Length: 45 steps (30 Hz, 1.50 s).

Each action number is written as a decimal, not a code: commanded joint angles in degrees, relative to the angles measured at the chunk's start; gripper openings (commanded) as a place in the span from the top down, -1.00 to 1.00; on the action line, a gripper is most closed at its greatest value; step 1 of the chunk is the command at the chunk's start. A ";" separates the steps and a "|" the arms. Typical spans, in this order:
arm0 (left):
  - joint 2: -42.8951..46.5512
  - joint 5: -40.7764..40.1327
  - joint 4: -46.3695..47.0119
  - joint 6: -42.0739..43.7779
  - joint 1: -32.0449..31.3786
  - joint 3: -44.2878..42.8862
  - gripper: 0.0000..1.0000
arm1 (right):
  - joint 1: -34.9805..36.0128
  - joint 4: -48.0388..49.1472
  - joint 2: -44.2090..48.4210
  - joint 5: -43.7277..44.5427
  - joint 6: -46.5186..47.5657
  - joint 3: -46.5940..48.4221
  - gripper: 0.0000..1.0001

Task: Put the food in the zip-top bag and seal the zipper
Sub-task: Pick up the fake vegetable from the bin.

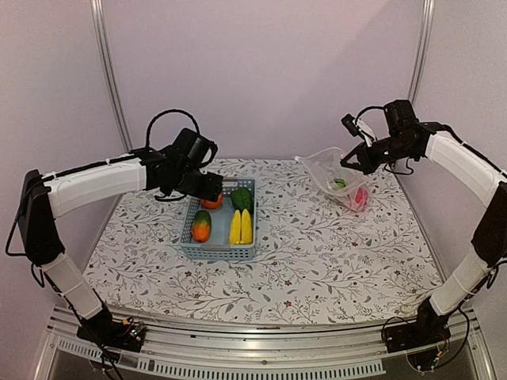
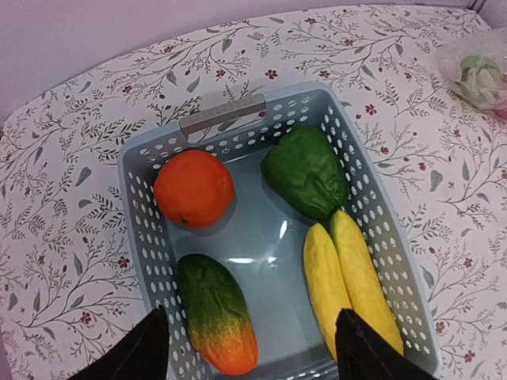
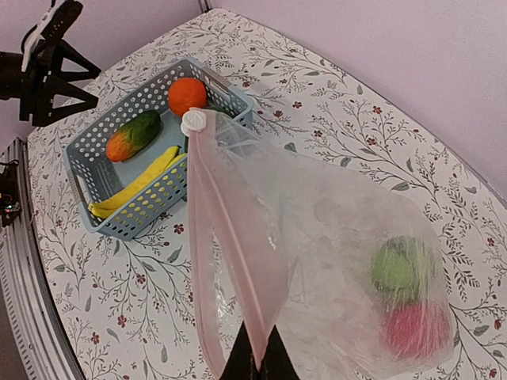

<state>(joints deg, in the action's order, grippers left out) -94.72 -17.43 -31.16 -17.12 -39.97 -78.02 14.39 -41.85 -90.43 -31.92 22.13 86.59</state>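
Floral cloth (image 1: 317,253), plain lilac walls (image 1: 261,71), metal corner posts (image 1: 107,71); zip-top bag (image 1: 333,170) at right

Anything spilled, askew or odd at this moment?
Nothing stands out. The zip-top bag is held up by its mouth edge in the shut right gripper, two toy pieces inside; the remaining food lies in the blue basket under the open left gripper.

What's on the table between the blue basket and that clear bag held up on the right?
Nothing: the top view shows only bare flowered cloth between the basket and the bag.
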 commanded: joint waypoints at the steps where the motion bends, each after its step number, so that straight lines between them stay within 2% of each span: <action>1: 0.83 0.78 -3.34 -1.32 0.45 1.91 -0.43 | 2.19 0.03 -1.81 -4.91 2.21 -0.95 1.00; 10: 1.06 4.10 -3.82 -4.09 0.27 3.38 -0.41 | 9.13 -0.21 -1.34 -0.44 6.22 -6.65 1.00; 24: -4.86 13.17 -2.42 -5.86 0.04 2.53 -0.34 | 9.60 4.08 0.55 3.02 7.23 -12.02 1.00; 30: -7.78 12.51 1.41 -5.57 0.40 1.30 -0.37 | 9.60 5.12 1.08 2.15 6.23 -12.22 1.00; 40: -19.04 6.92 -0.12 -10.03 2.28 -11.63 -0.47 | 9.37 6.71 1.83 4.15 5.70 -12.84 1.00; 45: -21.88 5.63 1.03 -12.81 3.84 -14.84 -0.48 | 9.01 7.02 2.10 4.45 5.56 -12.98 1.00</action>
<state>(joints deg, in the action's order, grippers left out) -114.69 -9.91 -31.00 -26.94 -38.11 -90.39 23.81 -35.99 -90.06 -28.71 28.10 74.46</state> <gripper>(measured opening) 0.739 0.007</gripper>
